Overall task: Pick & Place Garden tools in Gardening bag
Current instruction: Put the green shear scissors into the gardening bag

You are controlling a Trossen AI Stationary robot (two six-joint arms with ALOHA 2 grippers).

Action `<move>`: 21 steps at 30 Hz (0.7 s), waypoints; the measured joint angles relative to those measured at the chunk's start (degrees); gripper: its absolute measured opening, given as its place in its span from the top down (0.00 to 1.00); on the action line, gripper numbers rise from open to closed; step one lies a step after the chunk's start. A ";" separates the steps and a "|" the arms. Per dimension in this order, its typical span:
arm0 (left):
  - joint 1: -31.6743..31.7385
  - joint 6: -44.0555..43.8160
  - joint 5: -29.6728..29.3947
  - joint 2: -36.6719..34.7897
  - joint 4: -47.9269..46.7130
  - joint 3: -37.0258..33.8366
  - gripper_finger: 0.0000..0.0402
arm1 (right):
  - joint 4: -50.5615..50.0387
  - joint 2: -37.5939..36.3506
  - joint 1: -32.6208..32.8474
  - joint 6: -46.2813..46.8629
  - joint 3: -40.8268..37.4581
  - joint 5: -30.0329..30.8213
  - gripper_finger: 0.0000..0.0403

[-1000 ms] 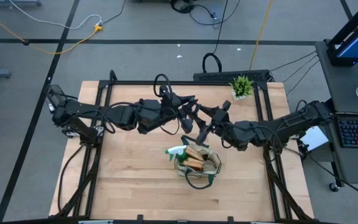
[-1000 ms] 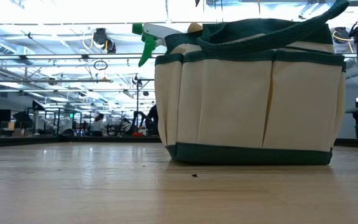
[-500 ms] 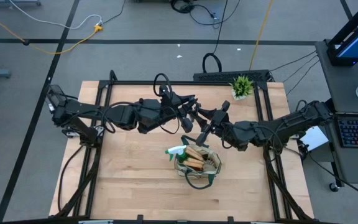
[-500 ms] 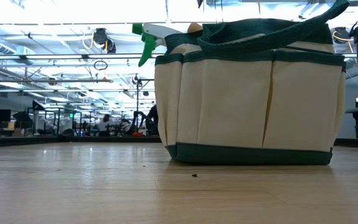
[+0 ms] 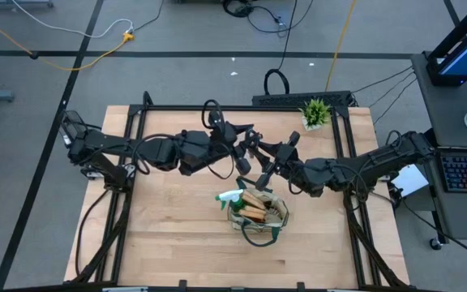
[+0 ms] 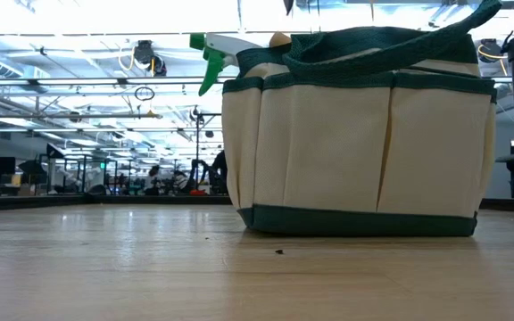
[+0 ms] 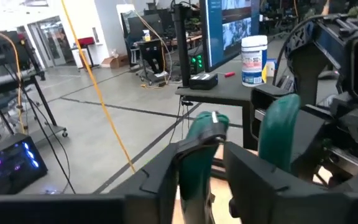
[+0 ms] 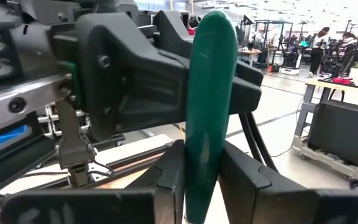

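Note:
The beige gardening bag (image 5: 258, 212) with dark green trim stands on the table's middle; it fills the low view (image 6: 355, 134). In it are a green spray bottle with a white nozzle (image 5: 229, 197) (image 6: 211, 52) and wooden-handled tools (image 5: 254, 207). My left gripper (image 5: 248, 152) and my right gripper (image 5: 264, 169) meet in the air just beyond the bag's far side. Only the right is shut on pruning shears with two green handles (image 7: 204, 146) (image 8: 209, 93). The shears' blades are hidden. My left gripper is letting go of one green handle of the shears (image 7: 199, 163) between its two fingers, which lie across it. The second green handle (image 7: 279, 127) stands outside its finger (image 7: 257, 180). The shears are lifted clear of table and bag. My right gripper pinches a green handle of the shears (image 8: 205, 155) between its two fingers (image 8: 169, 180), which lie across it. The handle's rounded end (image 8: 215, 31) stands past the fingers toward the left gripper. It is clear of the table.
A small potted green plant (image 5: 315, 112) stands at the table's far right corner. Bare wood lies to the bag's left and near side (image 5: 169, 235). Black frame rails (image 5: 124, 186) run along both table sides. A desk with a keyboard (image 5: 464, 170) stands off the right edge.

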 joint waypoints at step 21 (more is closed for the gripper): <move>0.73 13.94 -6.94 -3.94 -4.51 -0.02 0.42 | -2.62 0.02 -0.04 3.49 0.00 0.13 0.84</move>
